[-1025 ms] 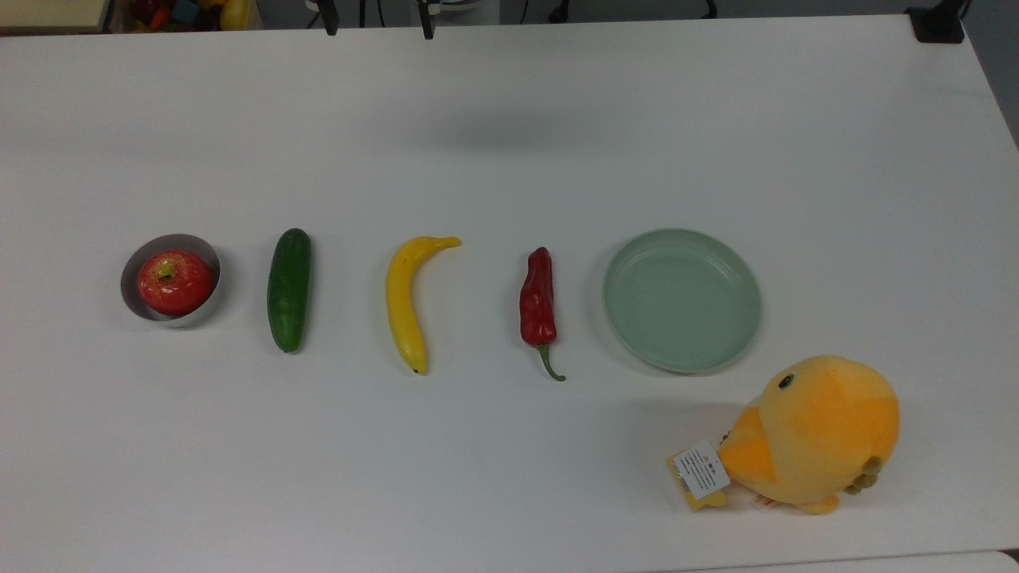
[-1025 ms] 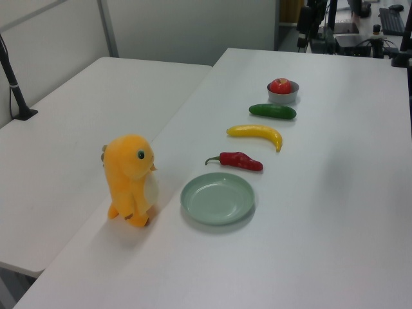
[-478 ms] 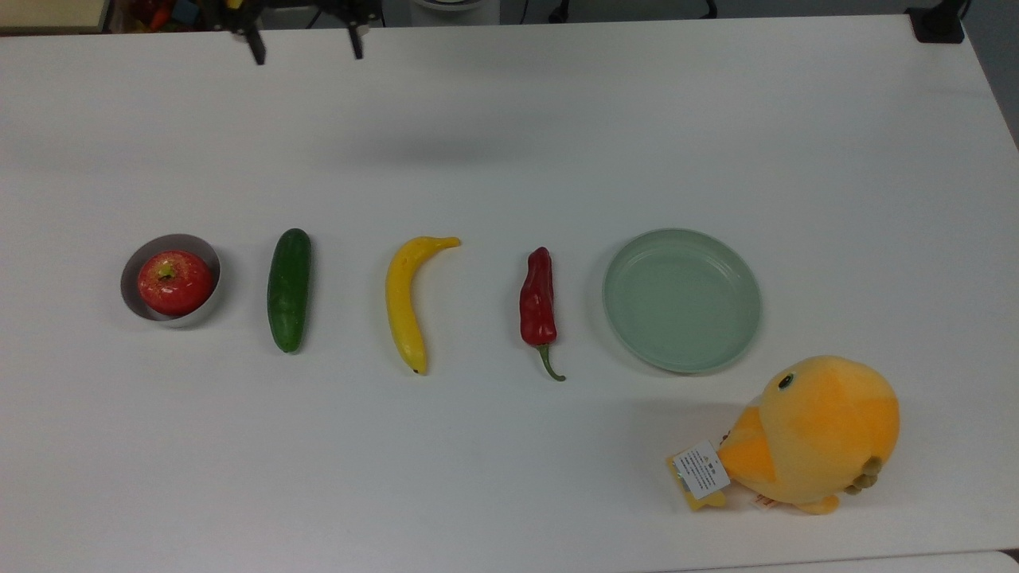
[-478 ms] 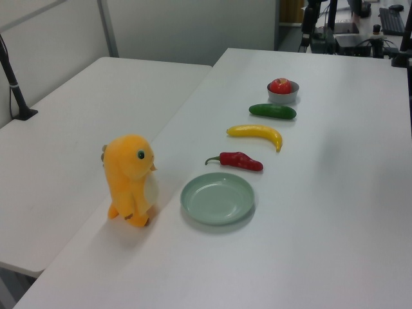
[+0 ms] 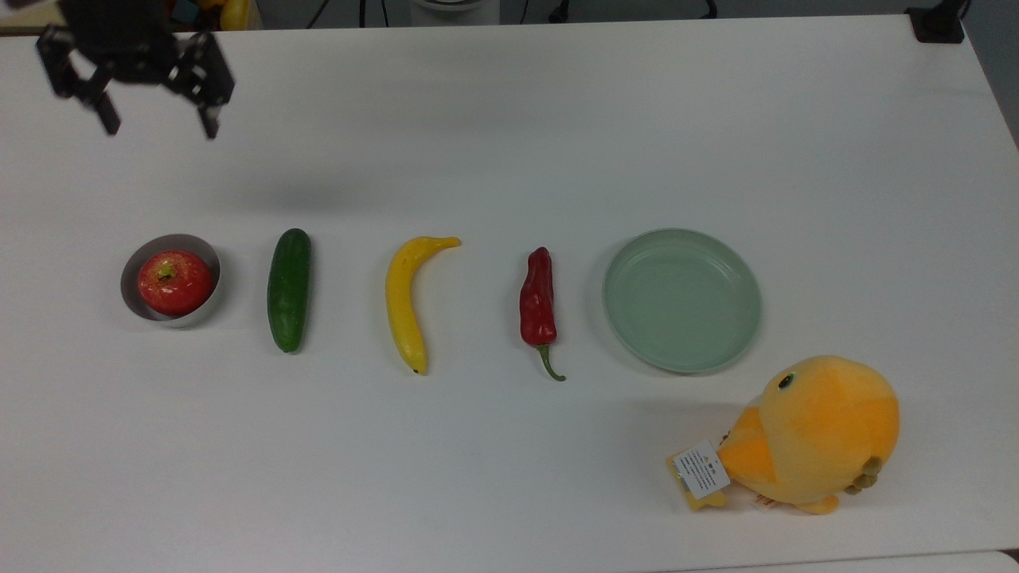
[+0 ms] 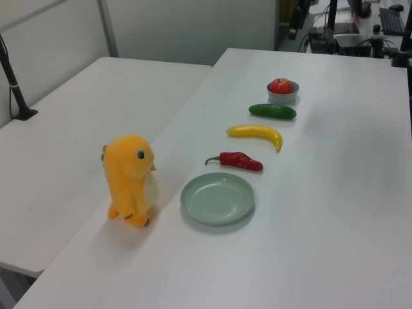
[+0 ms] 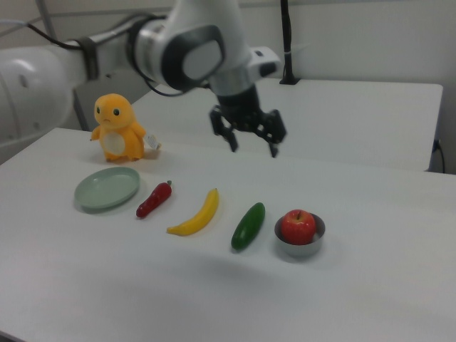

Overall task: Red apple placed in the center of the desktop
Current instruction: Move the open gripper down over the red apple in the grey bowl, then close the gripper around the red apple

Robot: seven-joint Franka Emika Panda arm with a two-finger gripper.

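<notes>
In the left view you have a row on the white table [image 6: 347, 193] running away from you: a green plate [image 6: 217, 198] nearest, then a red chili [image 6: 237, 160], a banana [image 6: 255, 133], a cucumber [image 6: 273, 111], and farthest a red apple [image 6: 280, 85] sitting in a small grey bowl [image 6: 282, 95]. None of them touch, and you can see the chili's stem pointing toward the left view's left. A yellow plush [image 6: 131, 178] stands upright at the table's edge, just beside the plate on the left view's left, facing the left view's right.
</notes>
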